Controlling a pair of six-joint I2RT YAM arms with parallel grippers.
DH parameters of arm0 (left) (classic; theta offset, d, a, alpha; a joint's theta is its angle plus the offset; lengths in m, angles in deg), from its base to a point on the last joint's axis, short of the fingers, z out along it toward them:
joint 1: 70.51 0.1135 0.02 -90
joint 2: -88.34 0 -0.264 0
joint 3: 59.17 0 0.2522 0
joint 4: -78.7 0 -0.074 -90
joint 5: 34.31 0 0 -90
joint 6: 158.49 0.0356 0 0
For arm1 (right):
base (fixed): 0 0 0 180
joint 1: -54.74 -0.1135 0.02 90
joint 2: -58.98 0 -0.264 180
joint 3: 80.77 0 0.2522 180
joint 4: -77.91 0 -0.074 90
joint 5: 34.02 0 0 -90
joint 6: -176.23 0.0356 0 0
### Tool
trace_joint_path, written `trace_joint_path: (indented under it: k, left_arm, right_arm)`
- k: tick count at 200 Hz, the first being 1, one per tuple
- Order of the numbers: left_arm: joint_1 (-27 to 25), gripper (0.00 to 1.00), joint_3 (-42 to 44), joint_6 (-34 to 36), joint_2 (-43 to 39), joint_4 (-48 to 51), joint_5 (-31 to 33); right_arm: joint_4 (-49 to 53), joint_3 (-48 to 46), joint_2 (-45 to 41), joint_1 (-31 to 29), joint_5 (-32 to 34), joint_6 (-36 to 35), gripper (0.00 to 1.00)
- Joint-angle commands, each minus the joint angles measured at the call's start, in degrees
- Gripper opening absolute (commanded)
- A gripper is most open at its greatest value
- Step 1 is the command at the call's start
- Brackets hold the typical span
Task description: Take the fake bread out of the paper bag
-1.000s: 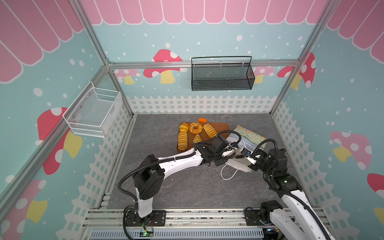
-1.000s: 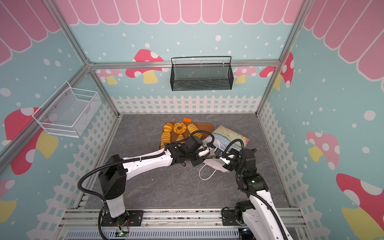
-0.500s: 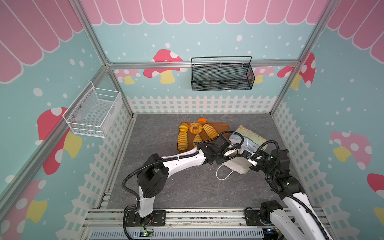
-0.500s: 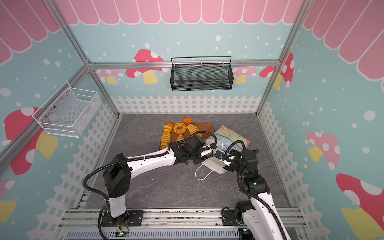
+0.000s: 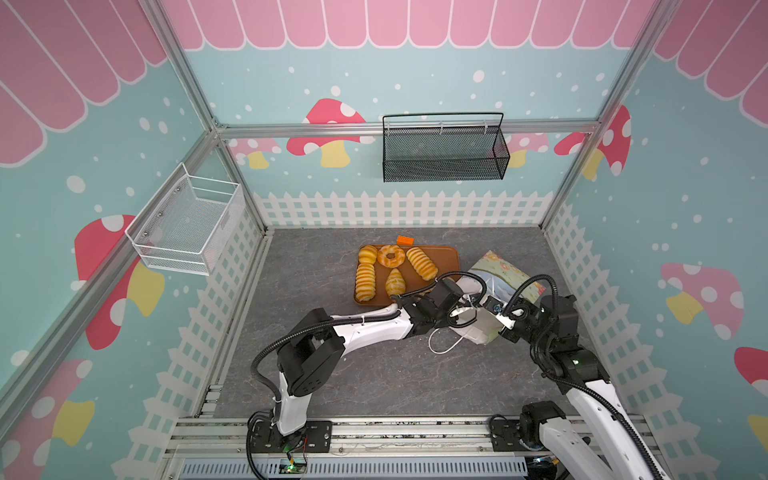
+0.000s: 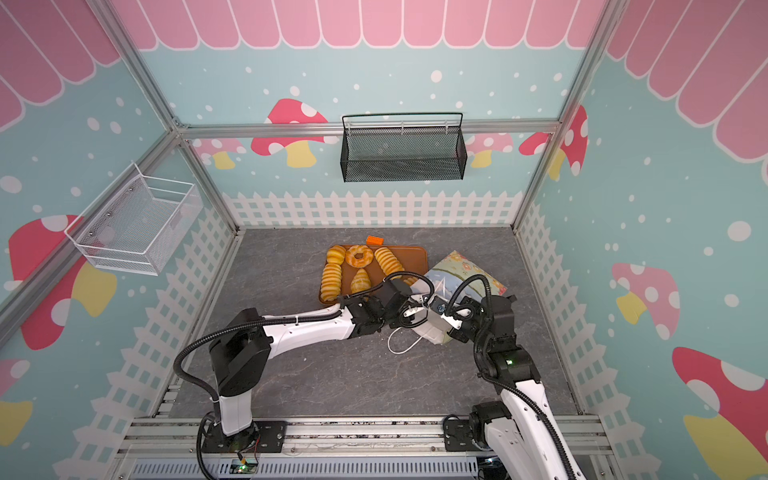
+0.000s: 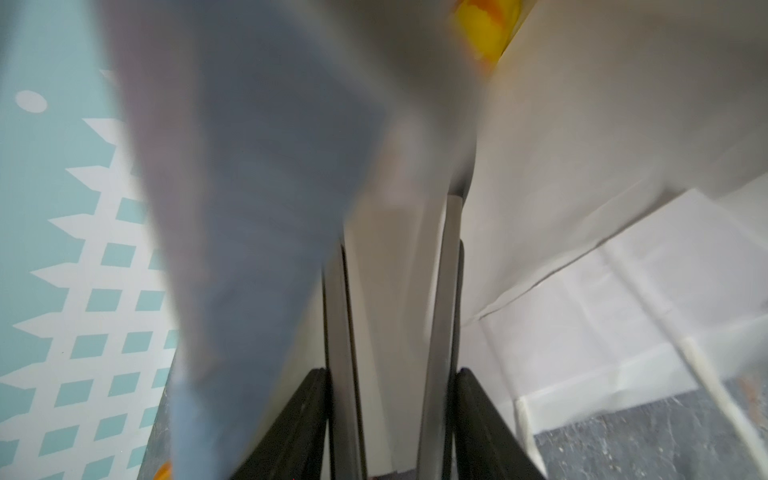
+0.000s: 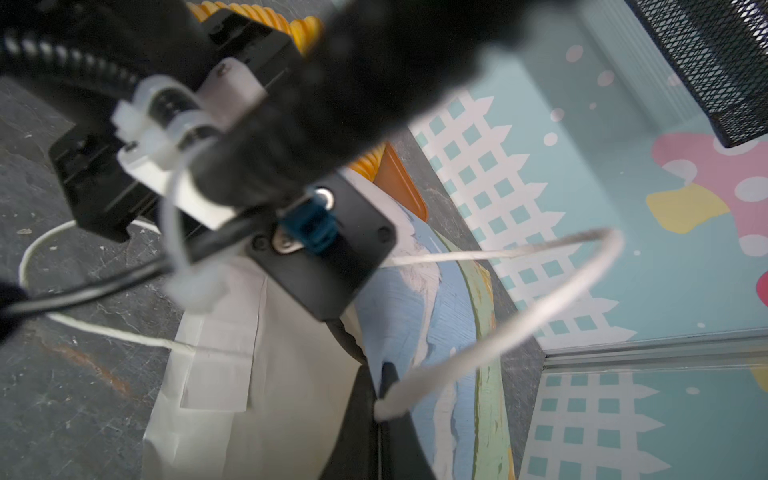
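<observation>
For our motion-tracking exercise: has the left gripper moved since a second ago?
Yes. Judged against the tray in the top views, the left gripper has shifted slightly forward, further into the bag.

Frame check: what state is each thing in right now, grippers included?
paper bag: lying on its side, mouth held open.
fake bread: five pieces visible on the tray.
yellow piece: inside the bag.
left gripper: jaws parted, inside the bag mouth.
right gripper: shut on the bag's handle.
</observation>
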Motion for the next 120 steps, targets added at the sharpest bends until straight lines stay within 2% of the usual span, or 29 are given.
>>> trace_joint_path:
  k: [1,38,85,120]
  left_arm:
    - [-0.2,0.46,4.5,2.2,-3.8,-10.6,3.5]
    - [-0.1,0.47,10.6,2.4,-7.6,-17.2,3.2]
    - [-1.7,0.46,9.8,8.5,-6.1,-15.1,6.1]
    - [-2.7,0.47,6.6,13.7,-3.3,-9.9,7.6]
  right_arm:
    - [-2.3,2.8,-0.5,-0.3,-3.7,1.4,0.00]
    - [-2.1,3.9,0.0,-0.3,-3.0,2.5,0.00]
    - [-0.6,6.2,1.0,-0.3,-5.4,4.1,0.00]
    - [1.1,6.5,1.8,-0.3,-8.1,2.0,0.00]
